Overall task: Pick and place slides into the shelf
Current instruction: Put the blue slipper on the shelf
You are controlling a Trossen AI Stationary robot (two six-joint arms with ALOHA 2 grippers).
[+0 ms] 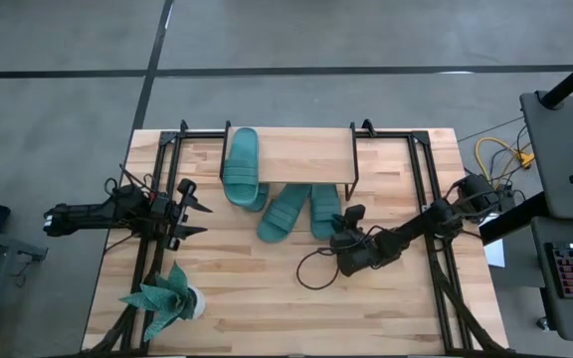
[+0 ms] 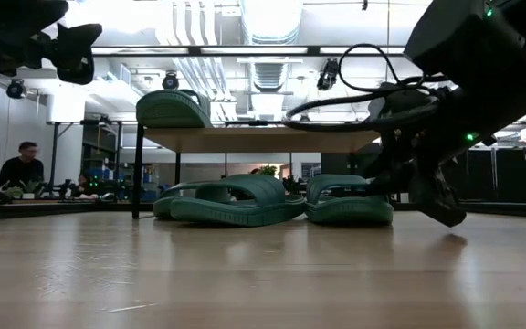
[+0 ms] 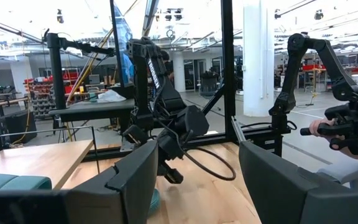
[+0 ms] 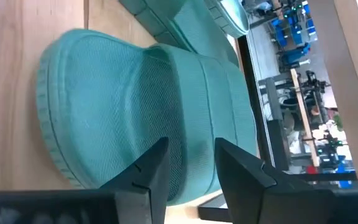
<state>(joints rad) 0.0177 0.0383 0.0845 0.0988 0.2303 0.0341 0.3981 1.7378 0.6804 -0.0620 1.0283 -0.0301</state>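
Right wrist view: ribbed rubber slide (image 4: 135, 112), perhaps mesh-textured.

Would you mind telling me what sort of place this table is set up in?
Most likely a robotics lab or workshop. Beyond the wooden table the left wrist view shows another robot arm on a frame and cluttered workbenches, and the low view shows exposed ceiling ducts.

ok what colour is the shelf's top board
Light natural wood, the shelf top shows best in the high view.
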